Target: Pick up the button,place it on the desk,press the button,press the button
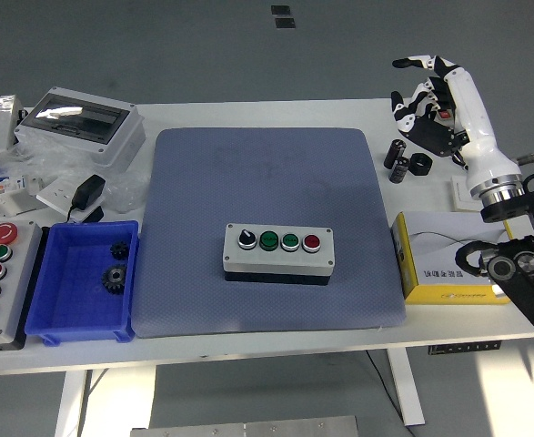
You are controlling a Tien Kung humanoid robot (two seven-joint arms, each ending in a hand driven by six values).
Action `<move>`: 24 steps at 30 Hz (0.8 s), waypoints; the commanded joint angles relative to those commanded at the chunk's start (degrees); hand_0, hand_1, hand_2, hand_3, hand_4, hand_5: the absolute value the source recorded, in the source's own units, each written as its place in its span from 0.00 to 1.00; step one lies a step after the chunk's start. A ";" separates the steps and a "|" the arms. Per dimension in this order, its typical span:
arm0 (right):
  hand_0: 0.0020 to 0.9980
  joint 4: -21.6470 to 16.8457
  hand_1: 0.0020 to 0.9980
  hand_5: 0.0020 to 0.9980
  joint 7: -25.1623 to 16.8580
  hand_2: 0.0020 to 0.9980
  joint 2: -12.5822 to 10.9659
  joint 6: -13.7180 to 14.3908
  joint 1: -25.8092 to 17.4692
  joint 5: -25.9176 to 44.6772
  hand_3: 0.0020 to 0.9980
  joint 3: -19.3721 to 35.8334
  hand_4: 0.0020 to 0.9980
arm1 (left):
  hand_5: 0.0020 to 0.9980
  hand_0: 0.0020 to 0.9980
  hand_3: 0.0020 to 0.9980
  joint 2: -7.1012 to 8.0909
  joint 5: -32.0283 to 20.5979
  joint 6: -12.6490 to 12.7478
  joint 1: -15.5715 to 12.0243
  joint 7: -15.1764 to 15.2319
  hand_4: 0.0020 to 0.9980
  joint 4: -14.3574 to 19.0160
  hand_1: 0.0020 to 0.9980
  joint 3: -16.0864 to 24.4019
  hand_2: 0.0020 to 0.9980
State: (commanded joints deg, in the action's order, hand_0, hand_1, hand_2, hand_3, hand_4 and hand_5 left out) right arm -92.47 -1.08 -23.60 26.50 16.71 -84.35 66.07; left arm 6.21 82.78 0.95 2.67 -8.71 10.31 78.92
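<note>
At the upper right of the frame the white-and-black right hand (433, 102) hangs above the white counter (248, 114) with its fingers (410, 64) loosely spread and holding nothing, while the grey four-button control box (278, 252) lies mid-frame on the blue-grey mat (267, 173).
</note>
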 joint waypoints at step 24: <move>0.69 3.14 0.73 0.29 -9.75 0.76 4.58 2.88 -7.63 12.56 0.81 5.82 0.73 | 0.46 0.63 0.60 0.51 -0.91 -0.15 0.14 0.70 0.61 0.00 0.60 -0.85 0.53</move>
State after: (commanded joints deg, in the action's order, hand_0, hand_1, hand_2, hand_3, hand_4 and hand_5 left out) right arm -89.33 -10.83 -19.03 29.38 9.08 -71.79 71.89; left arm 6.73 81.88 0.80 2.81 -8.01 10.31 78.07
